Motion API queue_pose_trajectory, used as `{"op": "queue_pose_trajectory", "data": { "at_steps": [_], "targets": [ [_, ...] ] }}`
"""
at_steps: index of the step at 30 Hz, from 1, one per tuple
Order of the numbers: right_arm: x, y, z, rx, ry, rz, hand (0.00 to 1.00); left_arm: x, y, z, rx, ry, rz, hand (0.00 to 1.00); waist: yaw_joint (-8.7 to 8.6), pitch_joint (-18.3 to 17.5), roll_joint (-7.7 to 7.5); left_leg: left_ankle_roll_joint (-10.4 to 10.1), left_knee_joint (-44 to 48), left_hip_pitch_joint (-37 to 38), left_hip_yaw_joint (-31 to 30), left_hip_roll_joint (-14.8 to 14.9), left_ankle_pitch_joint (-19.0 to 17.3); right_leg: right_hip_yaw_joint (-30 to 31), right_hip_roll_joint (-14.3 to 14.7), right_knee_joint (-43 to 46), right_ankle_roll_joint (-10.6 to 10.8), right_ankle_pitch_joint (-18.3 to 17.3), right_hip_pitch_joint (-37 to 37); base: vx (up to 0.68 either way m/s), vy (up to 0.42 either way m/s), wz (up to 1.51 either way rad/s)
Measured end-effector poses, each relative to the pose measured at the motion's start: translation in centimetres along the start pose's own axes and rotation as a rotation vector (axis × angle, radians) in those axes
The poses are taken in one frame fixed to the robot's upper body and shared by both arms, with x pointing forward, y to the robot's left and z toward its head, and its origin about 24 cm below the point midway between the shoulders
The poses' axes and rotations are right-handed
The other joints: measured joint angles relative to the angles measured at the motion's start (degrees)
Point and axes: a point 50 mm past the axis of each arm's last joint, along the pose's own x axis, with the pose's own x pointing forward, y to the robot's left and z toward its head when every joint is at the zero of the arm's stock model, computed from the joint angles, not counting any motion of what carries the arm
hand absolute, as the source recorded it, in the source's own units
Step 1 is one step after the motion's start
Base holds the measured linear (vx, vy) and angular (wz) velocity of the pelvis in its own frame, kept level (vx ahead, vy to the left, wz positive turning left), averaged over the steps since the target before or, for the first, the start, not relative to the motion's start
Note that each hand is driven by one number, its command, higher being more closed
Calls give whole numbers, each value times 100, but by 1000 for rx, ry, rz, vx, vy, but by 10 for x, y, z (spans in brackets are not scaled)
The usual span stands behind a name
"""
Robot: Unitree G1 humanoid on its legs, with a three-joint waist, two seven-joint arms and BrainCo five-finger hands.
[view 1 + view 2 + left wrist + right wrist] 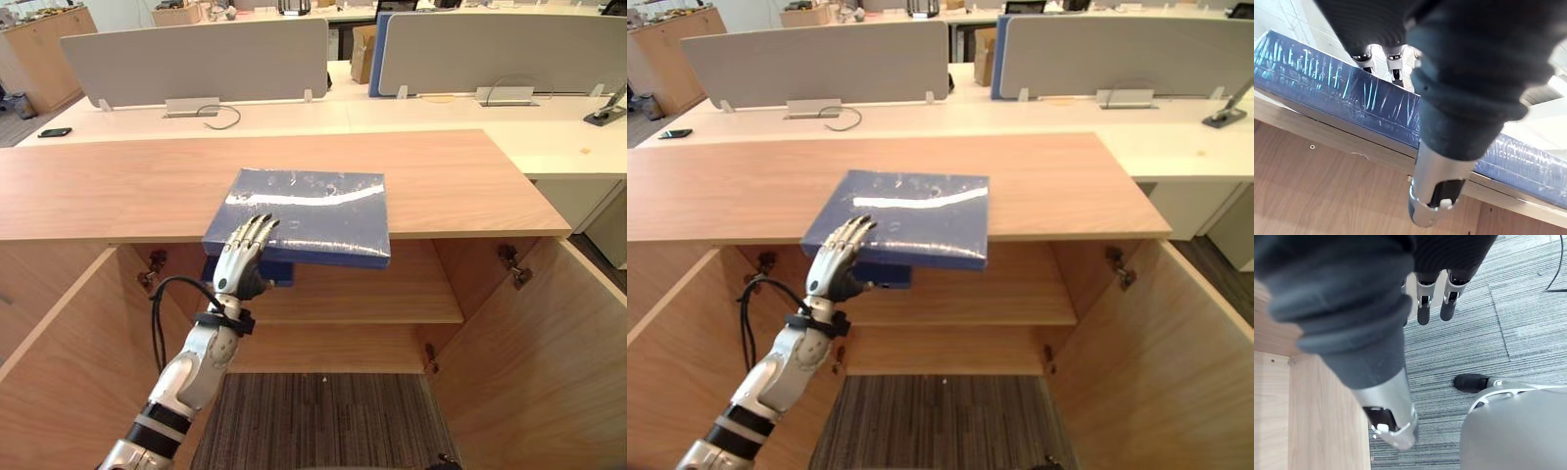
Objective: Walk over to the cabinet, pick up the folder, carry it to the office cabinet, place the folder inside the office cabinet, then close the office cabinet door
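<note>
A blue plastic-wrapped folder (pixel 313 211) lies flat on the wooden cabinet top (pixel 98 186), its front edge hanging out over the open cabinet. My left hand (pixel 243 257) is at the folder's front left corner, with straight fingers (pixel 1393 61) resting on the top face. Its thumb (pixel 1437 186) sticks out below the cabinet's edge, apart from the folder (pixel 1327 83). My right hand (pixel 1435 298) hangs low over the grey carpet beside a wooden door panel, fingers relaxed and holding nothing.
Both cabinet doors, the left door (pixel 49 372) and the right door (pixel 549 362), stand wide open on either side of me. An inner shelf (pixel 392 294) is bare. White desks with grey dividers (pixel 196 59) run behind the cabinet; a black phone (pixel 54 132) lies at the left.
</note>
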Motion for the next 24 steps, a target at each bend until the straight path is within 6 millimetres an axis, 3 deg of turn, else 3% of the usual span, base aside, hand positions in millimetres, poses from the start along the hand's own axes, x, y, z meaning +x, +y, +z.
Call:
{"op": "queue_pose_trajectory", "data": {
  "at_steps": [11,21,22,24],
  "targets": [
    [0,0,0,-19,-2,-1,0,12,10,2,119,-51,55,0,-61,1,1,0,0,-11,1,-1,0,6,3,-35,17,20,0,-15,3,0],
    [0,-1,2,-17,-5,-2,0,23,-7,-3,209,-74,-25,0,-123,11,18,0,1,-12,0,-2,0,6,2,-39,15,23,-1,-36,6,0],
    [0,-1,2,-18,-5,-4,0,26,-8,-5,226,-73,-29,100,-125,16,27,0,1,-10,0,-3,0,6,2,-38,15,23,0,0,0,0],
    [1,-3,2,-19,-6,-7,0,33,-8,-8,262,-68,-30,100,-139,24,39,0,1,-10,0,-3,1,6,3,-41,15,23,2,0,0,0]
  ]
}}
